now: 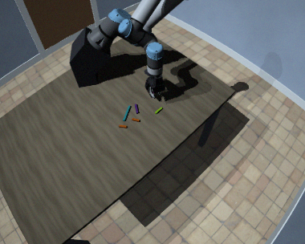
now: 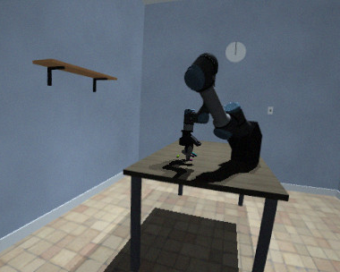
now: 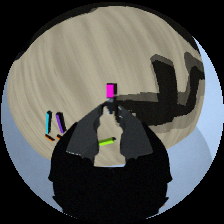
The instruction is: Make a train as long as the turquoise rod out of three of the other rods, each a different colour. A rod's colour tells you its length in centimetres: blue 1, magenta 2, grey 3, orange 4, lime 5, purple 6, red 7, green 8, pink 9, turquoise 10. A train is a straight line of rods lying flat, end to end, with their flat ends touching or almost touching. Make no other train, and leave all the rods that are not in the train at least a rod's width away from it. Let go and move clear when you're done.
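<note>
My gripper [image 1: 155,97] [image 2: 188,159] [image 3: 109,105] is low over the table, its fingers slightly open. A magenta rod [image 3: 110,91] [image 2: 191,159] lies just beyond the fingertips in the wrist view; the gripper hides it in the top view. What lies right between the tips is too small and dark to tell. The turquoise rod [image 1: 127,113] [image 3: 48,122] lies beside the purple rod [image 1: 136,108] [image 3: 60,123], with a gap. One orange rod [image 1: 136,119] and another orange rod [image 1: 123,126] lie apart near them. A lime rod [image 1: 159,110] [image 3: 106,142] lies alone.
The wooden table [image 1: 71,152] [image 2: 213,161] bears the dark robot base [image 1: 83,64] [image 2: 246,145] at its back. The near table edge runs beyond the lime rod in the top view. The arm's shadow falls beside the gripper. A wall shelf [image 2: 74,68] is far from the arm.
</note>
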{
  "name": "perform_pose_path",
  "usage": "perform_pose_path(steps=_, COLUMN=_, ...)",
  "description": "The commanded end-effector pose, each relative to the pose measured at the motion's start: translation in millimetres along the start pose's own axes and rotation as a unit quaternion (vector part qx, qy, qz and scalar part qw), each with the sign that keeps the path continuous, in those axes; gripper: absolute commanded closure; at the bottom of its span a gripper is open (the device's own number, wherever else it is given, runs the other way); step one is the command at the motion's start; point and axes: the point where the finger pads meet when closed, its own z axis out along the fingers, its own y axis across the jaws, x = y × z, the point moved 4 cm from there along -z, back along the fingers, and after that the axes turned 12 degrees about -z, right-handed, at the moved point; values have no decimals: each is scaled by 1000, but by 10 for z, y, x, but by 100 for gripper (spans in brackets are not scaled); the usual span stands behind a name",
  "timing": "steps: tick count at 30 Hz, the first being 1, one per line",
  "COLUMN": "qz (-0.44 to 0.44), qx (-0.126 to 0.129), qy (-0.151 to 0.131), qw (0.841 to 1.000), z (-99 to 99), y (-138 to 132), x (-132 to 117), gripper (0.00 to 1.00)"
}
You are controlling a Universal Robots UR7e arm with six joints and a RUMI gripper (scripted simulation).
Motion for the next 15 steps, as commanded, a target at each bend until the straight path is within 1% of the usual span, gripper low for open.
perform_pose_path(steps=1, qz=0, qx=0, qy=0, qw=1000, z=-11, y=0, x=-3, gripper=86)
perform_pose_path(steps=11, qz=0, qx=0, qy=0, qw=1000, z=-85, y=0, x=-3, gripper=86)
perform_pose_path(steps=15, qz=0, qx=0, qy=0, qw=1000, z=-152, y=0, x=-2, gripper=86)
